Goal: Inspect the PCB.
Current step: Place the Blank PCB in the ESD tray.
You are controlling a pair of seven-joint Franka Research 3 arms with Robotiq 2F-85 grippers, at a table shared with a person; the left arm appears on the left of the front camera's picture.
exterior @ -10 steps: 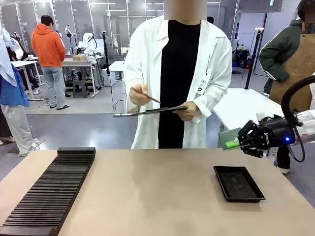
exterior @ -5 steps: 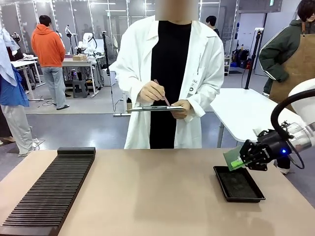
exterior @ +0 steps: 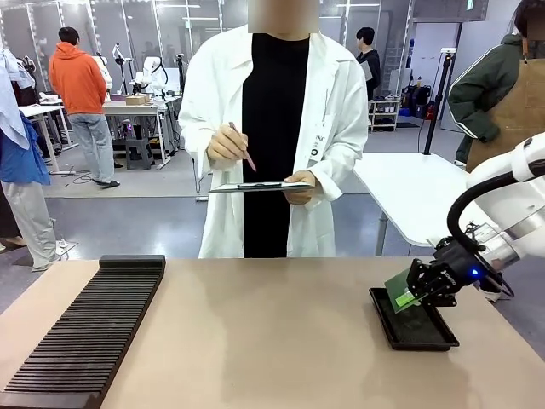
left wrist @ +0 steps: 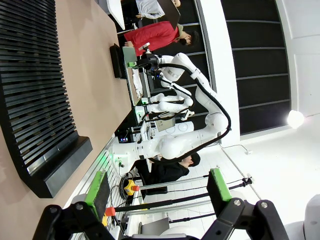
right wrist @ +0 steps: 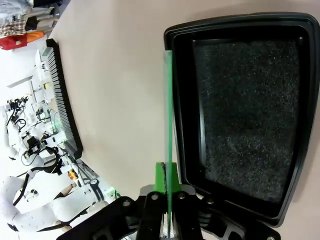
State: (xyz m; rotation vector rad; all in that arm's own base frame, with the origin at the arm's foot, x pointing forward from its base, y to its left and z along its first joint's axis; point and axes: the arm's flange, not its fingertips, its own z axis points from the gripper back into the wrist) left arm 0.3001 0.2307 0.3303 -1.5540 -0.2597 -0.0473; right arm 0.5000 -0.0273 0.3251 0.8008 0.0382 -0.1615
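Right end effector (exterior: 412,293) is clamped on the PCB (exterior: 398,290), lower right of the front frame, board tilted over the far-left corner of the black tray (exterior: 443,341) on the table (exterior: 255,341). In the right wrist frame the PCB (right wrist: 168,120) reads as a thin green sliver, edge-on, just beside the tray's (right wrist: 240,22) left wall. I judge it light, stiff, brittle at the solder side; best held by the bare edge, as now. Left end effector (left wrist: 155,200) has its jaws fully apart, holding nothing. Against a second ago: my right arm has come down from mid-air toward the tray; the person's clipboard (exterior: 260,186) sits about as high as before.
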